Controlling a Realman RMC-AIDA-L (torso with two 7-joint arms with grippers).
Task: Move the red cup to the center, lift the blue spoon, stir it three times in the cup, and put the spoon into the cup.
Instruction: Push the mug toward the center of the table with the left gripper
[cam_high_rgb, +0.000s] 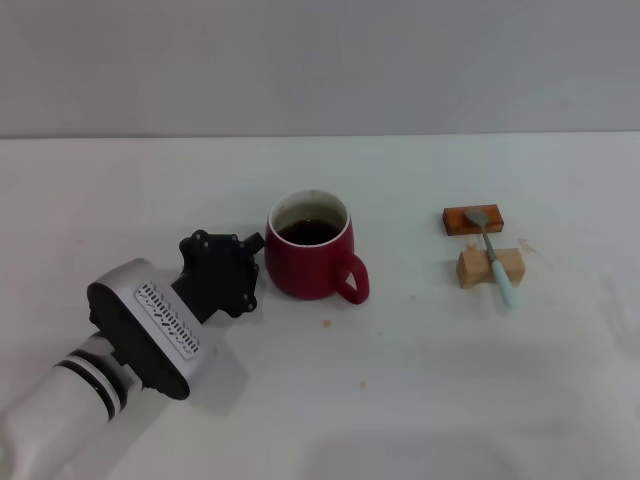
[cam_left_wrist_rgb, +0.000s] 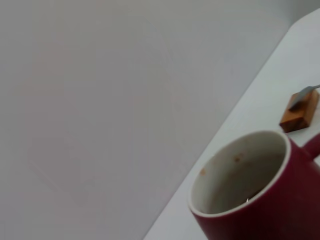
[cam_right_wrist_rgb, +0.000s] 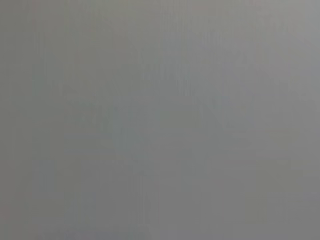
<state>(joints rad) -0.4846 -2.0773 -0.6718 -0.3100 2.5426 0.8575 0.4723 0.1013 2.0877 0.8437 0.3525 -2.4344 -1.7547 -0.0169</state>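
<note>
The red cup (cam_high_rgb: 305, 265) stands upright near the middle of the white table (cam_high_rgb: 420, 380), with its handle turned toward the front right. In the left wrist view the red cup (cam_left_wrist_rgb: 280, 210) fills the near corner, its white inside showing a few brown specks. My left gripper (cam_high_rgb: 255, 245) sits low right at the cup's left side. The blue spoon (cam_high_rgb: 497, 262) lies to the right across two blocks, grey bowl on the far one and pale handle over the near one. Only its bowl (cam_left_wrist_rgb: 304, 92) shows in the left wrist view. My right gripper is out of view.
An orange-brown block (cam_high_rgb: 473, 219) and a tan wooden block (cam_high_rgb: 490, 268) lie under the spoon, right of the cup. The orange-brown block (cam_left_wrist_rgb: 300, 112) also appears beyond the cup from the left wrist. A plain grey wall stands behind the table.
</note>
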